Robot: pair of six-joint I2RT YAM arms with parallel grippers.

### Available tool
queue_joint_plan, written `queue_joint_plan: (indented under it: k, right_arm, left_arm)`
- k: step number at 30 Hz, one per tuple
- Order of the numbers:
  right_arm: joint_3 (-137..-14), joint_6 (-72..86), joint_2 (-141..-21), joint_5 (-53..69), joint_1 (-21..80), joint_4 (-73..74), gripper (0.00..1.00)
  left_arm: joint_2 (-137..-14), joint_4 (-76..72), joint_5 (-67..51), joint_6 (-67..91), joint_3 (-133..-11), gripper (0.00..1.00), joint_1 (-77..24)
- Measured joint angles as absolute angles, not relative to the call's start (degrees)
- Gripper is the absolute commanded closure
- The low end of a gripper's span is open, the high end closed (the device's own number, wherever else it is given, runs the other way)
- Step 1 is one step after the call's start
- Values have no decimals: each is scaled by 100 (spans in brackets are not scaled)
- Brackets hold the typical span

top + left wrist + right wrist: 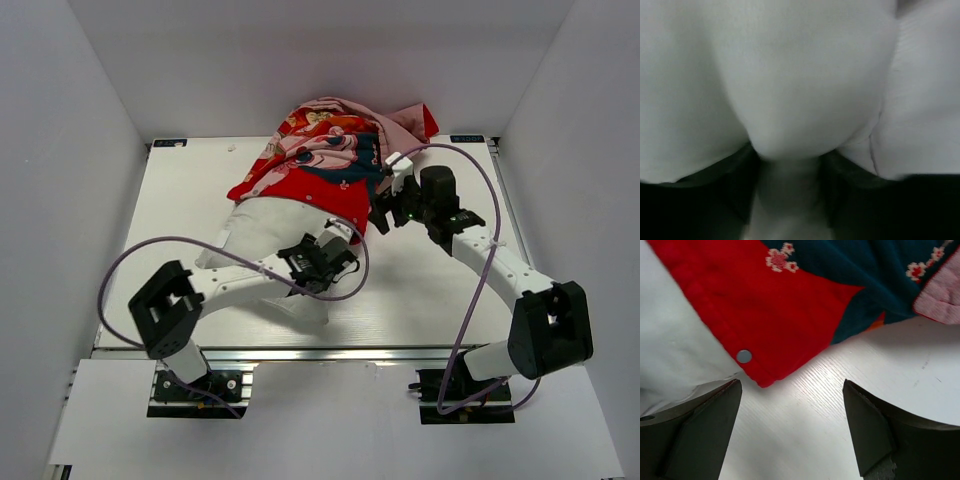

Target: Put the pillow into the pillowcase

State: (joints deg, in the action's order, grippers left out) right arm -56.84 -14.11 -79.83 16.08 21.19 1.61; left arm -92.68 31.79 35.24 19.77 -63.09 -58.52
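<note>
Pillow partly cased, near end still out.
The pillow (262,228) lies mid-table, its far end covered by the red pillowcase (320,160); judging by the bare near end, much sliding remains. The left gripper (340,236) presses into the pillow, and whether it grips cannot be told. The right gripper (792,386) hovers by the case's corner, fingers apart and empty.

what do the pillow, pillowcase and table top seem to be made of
Pillow: plain white woven cloth, matte, over soft stuffing; it bulges and creases. Pillowcase: thin printed fabric, probably cotton, matte, fine weave visible, with a metal-looking snap. Table top: white board with faint wood-like grain, slight sheen; likely laminate.
</note>
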Motion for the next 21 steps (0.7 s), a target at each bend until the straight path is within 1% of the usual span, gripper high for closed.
queue_joint_plan:
  k: [1,2,4,9,13,17,20,21]
  right_arm:
    - [-5684,-1409,-8003,1704,2128,141,13]
    - [-5682,-1409,-8031,1791,2137,123,13]
    - [-5680,-1400,-8117,1925,2187,73,12]
    - [-5677,-1396,-8364,1988,2357,-10,11]
    - [-5677,-1404,-8558,1951,2521,-62,11]
    - [-5743,-1402,-9002,1811,2665,-148,11]
    - [-5968,-1402,-9485,1553,2727,-152,19]
    - [-6071,-1398,-9640,1437,2731,-148,29]
  left_arm:
    - [-9450,3205,3699,1999,-6383,72,-5848]
    - [-9612,3221,3848,2029,-6462,83,-5835]
    - [-9780,3234,4018,2056,-6545,100,-5793]
    - [-9642,3260,3953,2095,-6608,100,-5673]
    - [-9373,3262,3658,2152,-6628,100,-5570]
    - [-9098,3317,3361,2235,-6685,100,-5450]
    - [-8930,3350,3175,2287,-6753,100,-5374]
    - [-8858,3350,3116,2300,-6764,100,-5356]
